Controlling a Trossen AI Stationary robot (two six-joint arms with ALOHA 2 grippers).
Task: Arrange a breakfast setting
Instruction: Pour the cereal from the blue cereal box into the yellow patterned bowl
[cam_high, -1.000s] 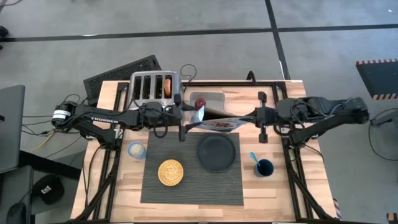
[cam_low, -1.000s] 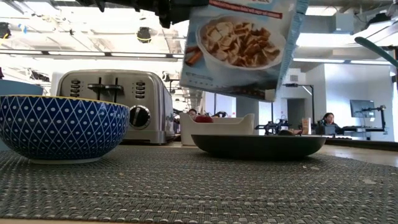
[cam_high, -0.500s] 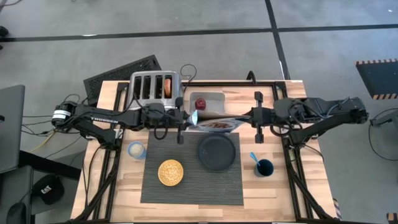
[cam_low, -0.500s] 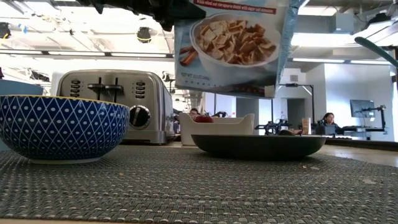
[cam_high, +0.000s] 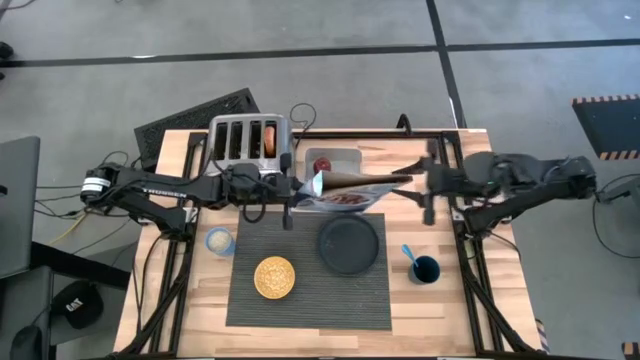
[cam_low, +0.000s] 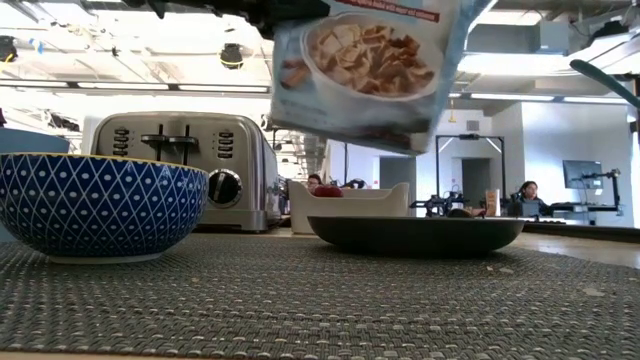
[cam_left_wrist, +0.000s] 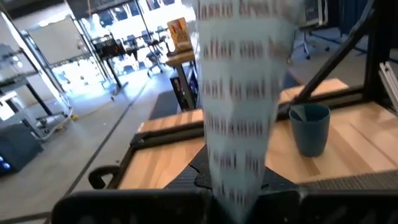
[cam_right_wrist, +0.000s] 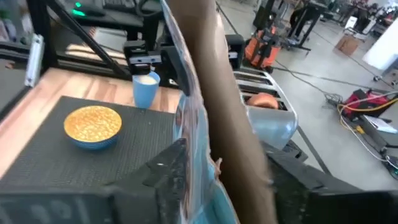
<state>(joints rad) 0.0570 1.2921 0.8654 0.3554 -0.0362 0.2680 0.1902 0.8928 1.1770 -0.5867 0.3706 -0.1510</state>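
Note:
A blue cereal box (cam_high: 352, 192) (cam_low: 365, 65) hangs above the far rim of the dark plate (cam_high: 349, 244). My left gripper (cam_high: 298, 190) (cam_left_wrist: 239, 211) is shut on its left side. My right gripper (cam_high: 420, 187) (cam_right_wrist: 230, 186) stands open at the box's right end, with that end between its fingers; I cannot tell whether they touch it. On the ribbed placemat (cam_high: 305, 300) rest the plate and a blue-patterned bowl, yellow inside (cam_high: 274, 277) (cam_low: 100, 205). A dark blue cup (cam_high: 425, 269) holds a blue-handled spoon (cam_high: 408, 252). The red apple (cam_high: 322, 165) lies in a white tray. A bagel (cam_high: 268, 140) stands in a toaster slot. My left gripper pinches the box's left narrow side (cam_left_wrist: 239, 183) between its two fingers, coming level from the table's left. The printed side narrows toward the fingers. The box hangs clear of the table, its picture face toward the near edge, tilted with its right lower corner down.
A steel toaster (cam_high: 248, 140) stands at the far left beside the white tray (cam_high: 335, 158). A small light-blue cup (cam_high: 219, 240) sits left of the placemat. Black frame rails (cam_high: 470, 290) run along both table sides. People sit in the room beyond (cam_low: 527, 192).
My left gripper has taken hold of the box's left side. My right gripper has opened and drawn back toward the table's right edge, rising a little. The box has stayed in the air, shifted slightly toward the left and tipped about.

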